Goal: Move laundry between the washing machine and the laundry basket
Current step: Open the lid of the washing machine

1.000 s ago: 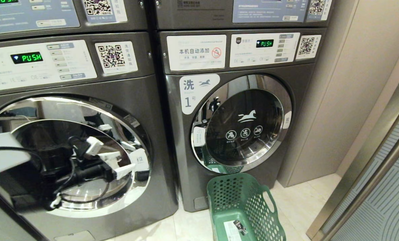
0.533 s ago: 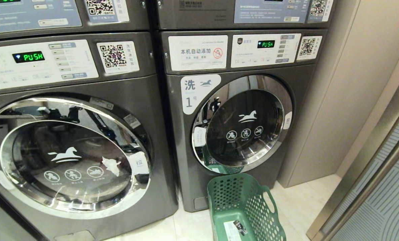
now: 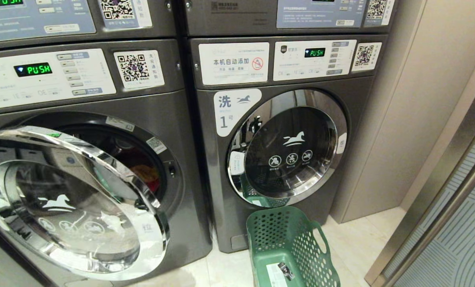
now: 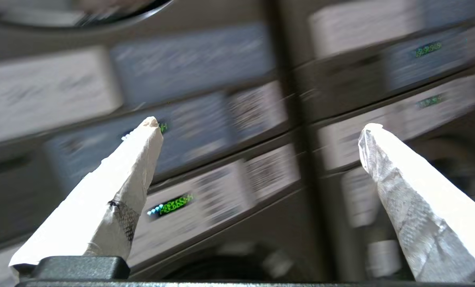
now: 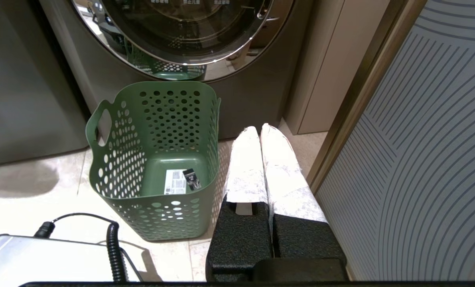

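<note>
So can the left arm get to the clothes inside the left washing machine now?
Probably yes: the door stands swung open, the clothes show in the drum, and the left gripper is open and empty.

Two front-loading machines side by side along the back, stacked units above each. Washing machine (image 3: 101, 167) at left of the head view, its door (image 3: 73, 203) swung open toward lower left, partly covering the drum opening. Laundry (image 3: 147, 175) inside the drum, glimpsed past the door's upper right edge. Second machine (image 3: 281, 159) at centre, marked 1, door shut. Laundry basket (image 3: 291, 247) on the floor at bottom centre, directly before the second machine's lower edge, right of the open door. Paper tag (image 3: 279, 275) lying on the basket's bottom. Wall panel (image 3: 412, 119) right of the second machine; sliding door frame (image 3: 440, 199) at far right.
</note>
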